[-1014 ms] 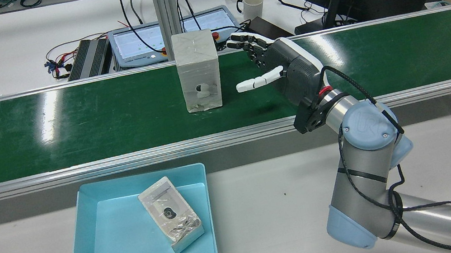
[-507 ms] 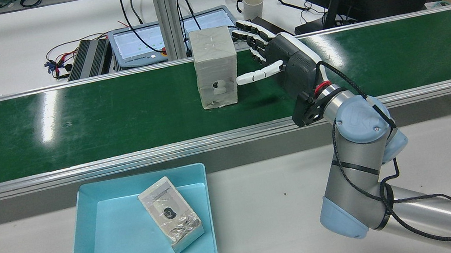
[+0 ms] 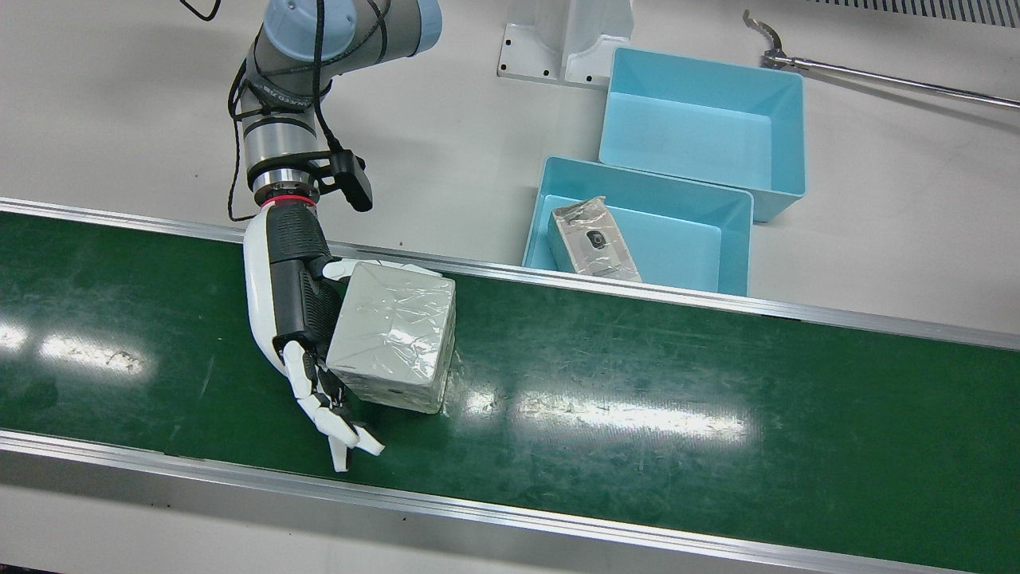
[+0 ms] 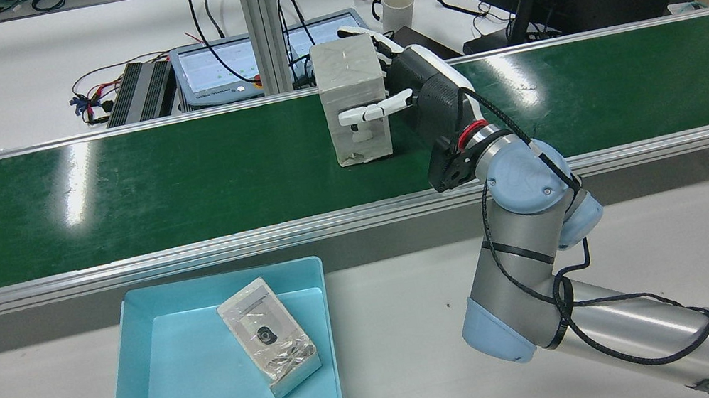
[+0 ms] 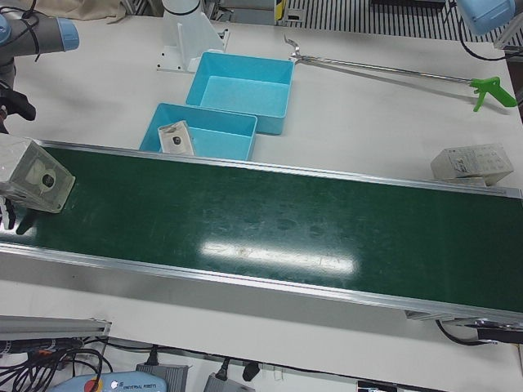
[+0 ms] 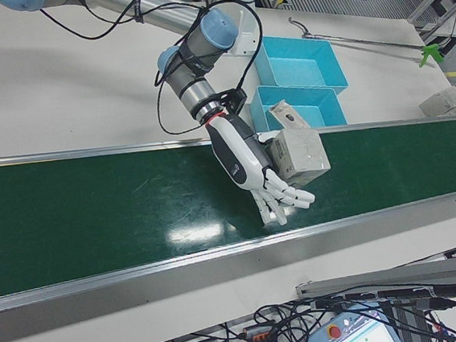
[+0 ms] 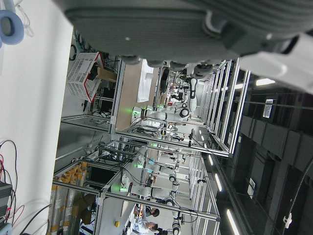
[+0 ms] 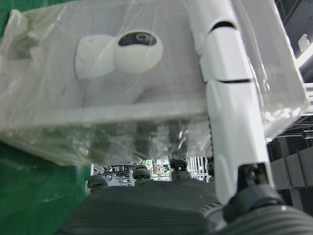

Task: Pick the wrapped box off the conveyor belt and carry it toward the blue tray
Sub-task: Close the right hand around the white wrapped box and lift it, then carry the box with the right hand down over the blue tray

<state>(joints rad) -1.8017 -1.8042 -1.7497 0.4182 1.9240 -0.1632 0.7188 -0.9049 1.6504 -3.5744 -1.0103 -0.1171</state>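
Right hand (image 3: pixel 291 319) is against the wrapped box (image 3: pixel 393 336) on the green conveyor belt (image 3: pixel 637 383): thumb across one face, palm on its side, other fingers (image 3: pixel 331 414) still spread past the far edge, so not fully clamped. Box stands upright on the belt, well apart from the blue tray (image 4: pixel 161 375) on the tabletop (image 4: pixel 406 334), which holds another wrapped box (image 4: pixel 271 346).

Box (image 4: pixel 352 100) has ridden further right along the belt (image 4: pixel 108 190) since 1.0 s ago. My right hand (image 4: pixel 412 92), then just beside it, has closed the gap: thumb across the near face, fingers (image 3: pixel 331 414) still extended past the far side.
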